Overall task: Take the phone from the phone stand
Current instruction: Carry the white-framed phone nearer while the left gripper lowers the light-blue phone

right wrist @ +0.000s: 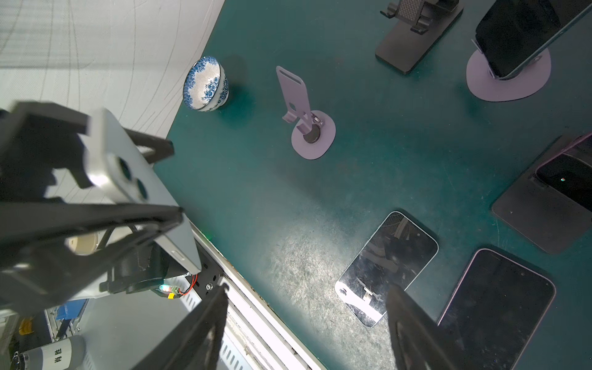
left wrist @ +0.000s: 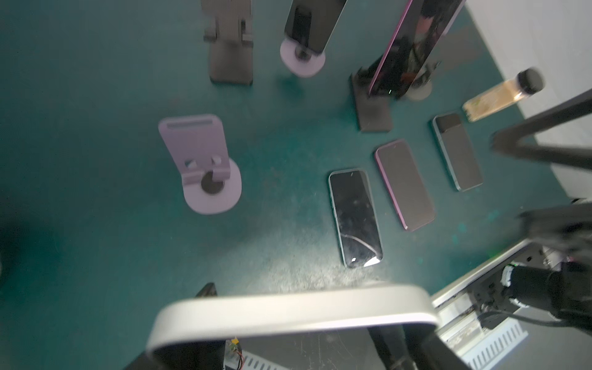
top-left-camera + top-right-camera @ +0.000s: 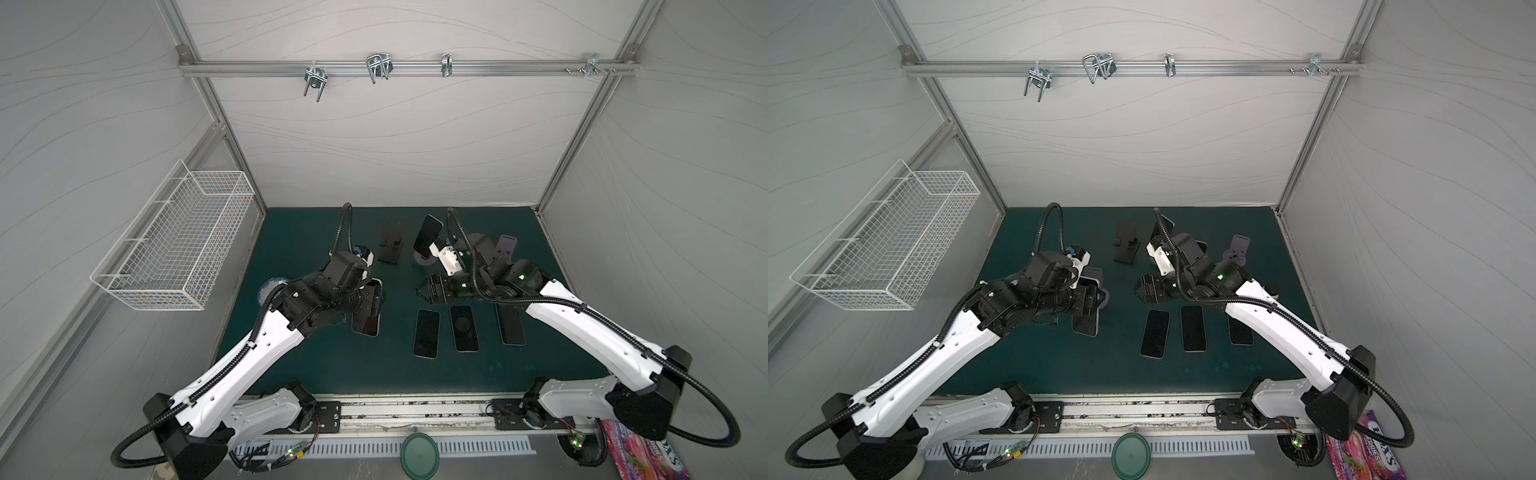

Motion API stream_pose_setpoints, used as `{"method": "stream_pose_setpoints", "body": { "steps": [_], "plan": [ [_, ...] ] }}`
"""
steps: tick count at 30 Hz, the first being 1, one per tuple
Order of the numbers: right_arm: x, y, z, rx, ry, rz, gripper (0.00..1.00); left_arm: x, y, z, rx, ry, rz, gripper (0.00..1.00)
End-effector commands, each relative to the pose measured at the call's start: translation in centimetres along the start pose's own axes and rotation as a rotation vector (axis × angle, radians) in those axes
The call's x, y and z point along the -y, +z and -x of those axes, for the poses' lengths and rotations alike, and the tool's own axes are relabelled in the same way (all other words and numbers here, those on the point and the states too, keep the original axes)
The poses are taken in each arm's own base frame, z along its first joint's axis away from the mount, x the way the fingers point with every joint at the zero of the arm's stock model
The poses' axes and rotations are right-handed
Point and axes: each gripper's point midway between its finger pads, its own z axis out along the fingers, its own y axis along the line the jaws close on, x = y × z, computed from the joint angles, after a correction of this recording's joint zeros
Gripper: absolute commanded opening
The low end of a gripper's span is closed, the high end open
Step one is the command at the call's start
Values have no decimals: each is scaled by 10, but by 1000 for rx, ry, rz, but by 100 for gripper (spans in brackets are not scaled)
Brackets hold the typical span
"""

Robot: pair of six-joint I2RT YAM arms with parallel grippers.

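Carrying off, in the clenched left gripper (image 1: 169, 181), a silver flat-edged smartphone (image 1: 110, 144), now hanging clear of the empty lilac round-based plastic stand (image 2: 198, 160) above the dark green mat (image 3: 311, 361), with the right gripper (image 1: 307, 288) gaping empty; likely calling next for lowering flat beside 3 black-screened phones (image 3: 464, 328).

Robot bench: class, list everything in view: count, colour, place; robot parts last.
Mat: one, green, underneath.
Lilac stands: three, mid-mat, one occupied.
Black stands: two, mid-mat, one occupied.
Propped phones: two, dark, on stands.
Flat phones: three, dark, right of centre.
Held phone: one, silver, in left claw.
Bowl: one, blue-white, left side.
Bottle: one, clear, right side.
Basket: one, white, left wall.
Hooks: four, metal, back rail.
Lid: one, green, front ledge.
Sweet bag: one, pink, front right corner.
Left claw: shut on held phone.
Right claw: open, empty.
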Motion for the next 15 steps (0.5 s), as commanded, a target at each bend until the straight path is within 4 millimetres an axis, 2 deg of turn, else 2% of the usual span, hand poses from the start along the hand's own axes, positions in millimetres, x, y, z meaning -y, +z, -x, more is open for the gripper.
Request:
{"method": "stream_pose_setpoints", "body": {
  "steps": [1, 7, 15],
  "plan": [
    [0, -5, -4, 6, 1, -7, 79, 7, -3, -2, 17, -46, -46, 59],
    [2, -7, -6, 13, 4, -11, 79, 4, 7, -20, -21, -78, -45, 59],
    [3, -7, -1, 22, -11, -27, 79, 6, 28, -32, -76, -57, -28, 59]
  ]
}}
